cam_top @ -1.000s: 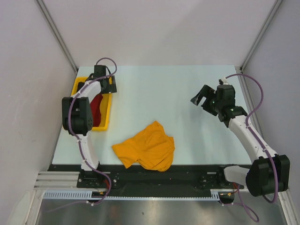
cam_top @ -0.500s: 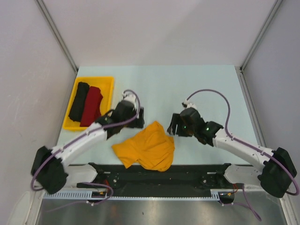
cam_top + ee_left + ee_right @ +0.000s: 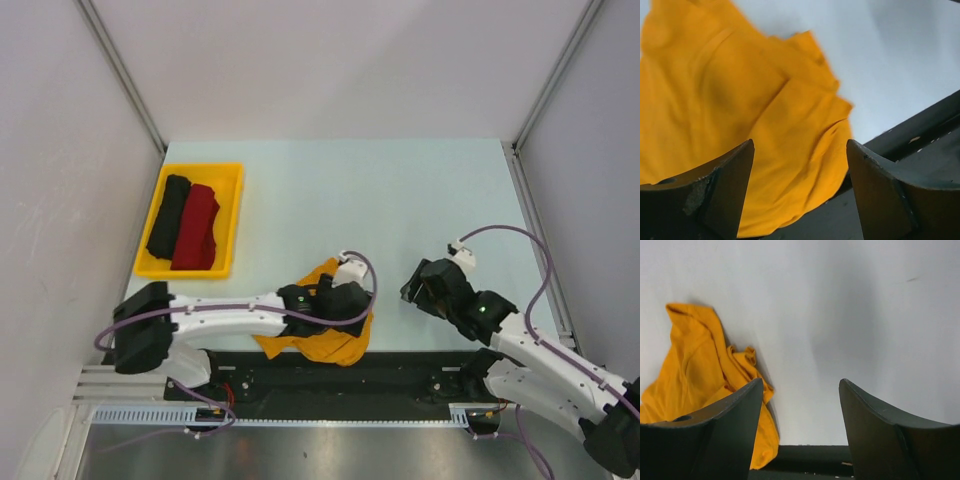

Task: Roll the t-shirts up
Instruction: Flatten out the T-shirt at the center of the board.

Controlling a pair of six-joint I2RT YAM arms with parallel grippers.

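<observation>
The mustard t-shirt [image 3: 330, 342] lies crumpled at the table's near edge, partly under my left gripper [image 3: 340, 305]. In the left wrist view the shirt [image 3: 740, 100] fills the space below the open, empty left gripper [image 3: 800, 150], which hangs just above it. My right gripper [image 3: 412, 288] is open and empty over bare table to the right of the shirt. In the right wrist view the shirt [image 3: 695, 370] lies left of the right gripper [image 3: 801, 382]. A dark red roll [image 3: 197, 227] and a black roll [image 3: 168, 217] lie side by side in the tray.
The bright yellow plastic tray [image 3: 232, 215] stands at the table's left side. A black rail [image 3: 420, 362] runs along the near table edge, just under the shirt's hem. Grey walls close in the table on three sides.
My left gripper has swung from the tray, past the shirt's far left, to right over the shirt. My right gripper has come nearer and now sits to the shirt's right. The shirt has not moved.
</observation>
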